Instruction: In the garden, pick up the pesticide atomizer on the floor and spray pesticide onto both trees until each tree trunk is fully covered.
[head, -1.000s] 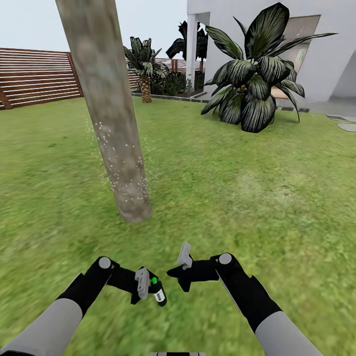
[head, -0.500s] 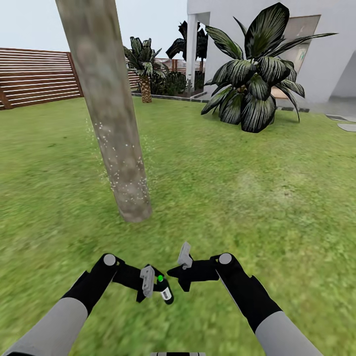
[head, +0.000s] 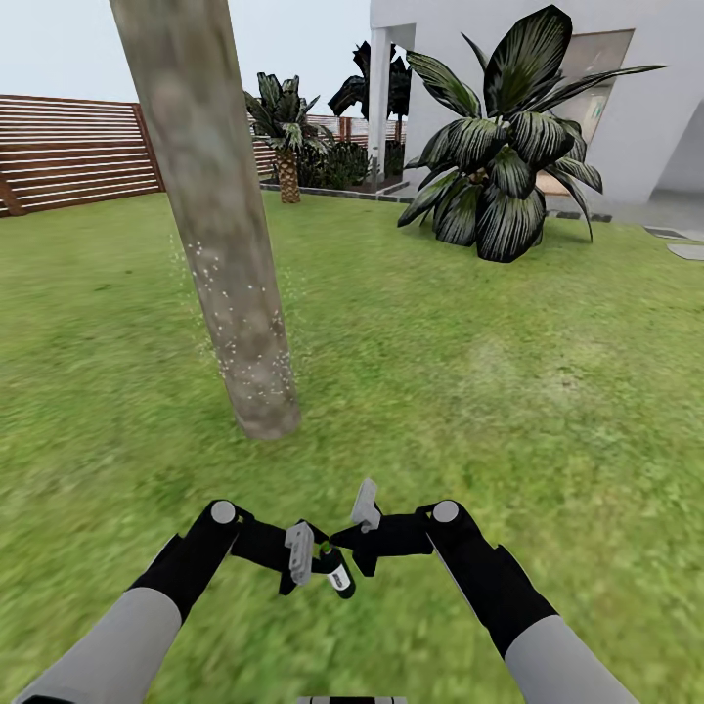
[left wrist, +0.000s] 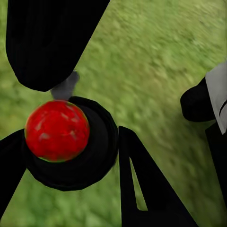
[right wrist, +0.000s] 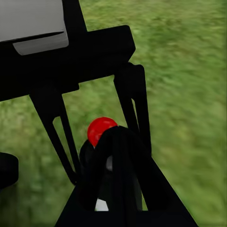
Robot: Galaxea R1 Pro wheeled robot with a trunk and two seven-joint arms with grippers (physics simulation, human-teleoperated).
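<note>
Head view: the left pincer (head: 311, 562) pinches the pesticide atomizer (head: 337, 575) low above the lawn (head: 469, 391), in front of the speckled tree trunk (head: 230, 284); the right pincer (head: 354, 528), just beside the atomizer, is shut.

I'm out in a home garden: green lawn (head: 469, 372), slatted wooden fence (head: 68, 152), a thick tree trunk (head: 210, 215), broad-leaved shrub (head: 508, 147), white house wall (head: 645, 108).
</note>
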